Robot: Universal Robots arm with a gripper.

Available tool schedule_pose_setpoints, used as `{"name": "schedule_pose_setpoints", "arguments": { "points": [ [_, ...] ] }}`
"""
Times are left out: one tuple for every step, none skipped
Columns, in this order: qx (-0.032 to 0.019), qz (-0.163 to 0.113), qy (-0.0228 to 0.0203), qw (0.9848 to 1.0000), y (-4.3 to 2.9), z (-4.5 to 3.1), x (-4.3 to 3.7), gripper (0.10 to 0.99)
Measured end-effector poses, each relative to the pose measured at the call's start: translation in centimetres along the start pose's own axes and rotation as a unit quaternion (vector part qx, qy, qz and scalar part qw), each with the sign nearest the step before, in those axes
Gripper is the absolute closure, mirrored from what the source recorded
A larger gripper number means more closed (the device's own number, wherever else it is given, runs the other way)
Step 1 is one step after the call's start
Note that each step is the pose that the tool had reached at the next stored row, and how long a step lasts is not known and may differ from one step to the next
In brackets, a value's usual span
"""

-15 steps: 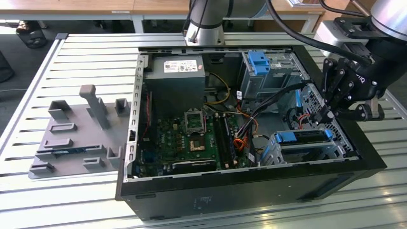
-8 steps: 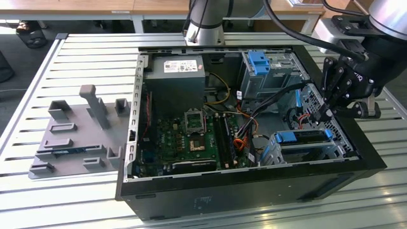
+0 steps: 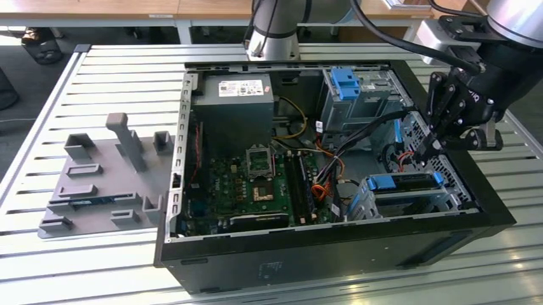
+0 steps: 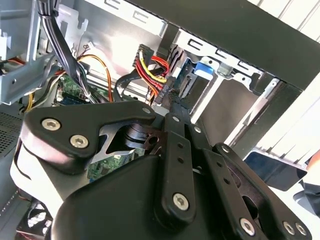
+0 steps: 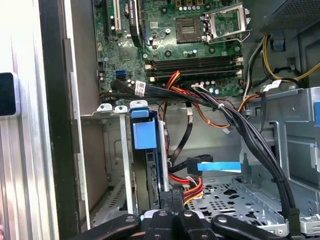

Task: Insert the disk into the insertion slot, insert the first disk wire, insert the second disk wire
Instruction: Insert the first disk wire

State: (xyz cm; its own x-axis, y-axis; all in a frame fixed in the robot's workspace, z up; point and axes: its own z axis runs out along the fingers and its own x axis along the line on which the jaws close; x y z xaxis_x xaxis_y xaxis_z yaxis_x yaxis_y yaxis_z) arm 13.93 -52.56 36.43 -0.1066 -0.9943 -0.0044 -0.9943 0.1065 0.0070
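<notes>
Jaws look pinched nearly shut on a black wire plug [image 4: 167, 94]; in the exterior view the gripper [image 3: 421, 150] hangs right of centre, above the disk [image 3: 405, 182] seated in the insertion slot [image 3: 428, 202], lower right. The second wrist view puts the plug above centre. The first wrist view puts it bottom centre by the disk's end, so a wire step seems in hand, and it calls for square alignment.

tool [image 3: 423, 152] angled downward, closed tight

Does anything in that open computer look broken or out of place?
Nothing looks broken or spilled. The disk sits in the insertion slot. Only the black cable bundle, draped loosely across the case, looks untidy; the claw reaches in beside the disk.
</notes>
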Motion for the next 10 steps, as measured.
{"name": "schedule_pose_setpoints", "arguments": {
  "points": [
    [0.0,0.002,0.0003,1.0,0.0,0.01,-0.08,0.98],
    [0.0,0.004,0.0003,1.0,-0.01,0.03,-0.17,0.98],
    [0.0001,0.006,0.0004,1.0,-0.01,0.04,-0.27,0.98],
    [0.0001,0.009,0.0004,1.0,-0.01,0.06,-0.35,0.98],
    [0.0001,0.012,0.0003,0.9999,0.0,0.08,-0.43,0.973],
    [0.0001,0.015,0.0003,0.9999,0.01,0.11,-0.52,0.918],
    [0.0001,0.018,0.0003,0.9998,0.02,0.15,-0.59,0.918],
    [0.0001,0.021,0.0003,0.9998,0.03,0.2,-0.66,0.851],
    [0.0001,0.025,0.0003,0.9997,0.03,0.25,-0.73,0.851],
    [0.0001,0.028,0.0002,0.9996,0.04,0.29,-0.79,0.851]
  ]
}}
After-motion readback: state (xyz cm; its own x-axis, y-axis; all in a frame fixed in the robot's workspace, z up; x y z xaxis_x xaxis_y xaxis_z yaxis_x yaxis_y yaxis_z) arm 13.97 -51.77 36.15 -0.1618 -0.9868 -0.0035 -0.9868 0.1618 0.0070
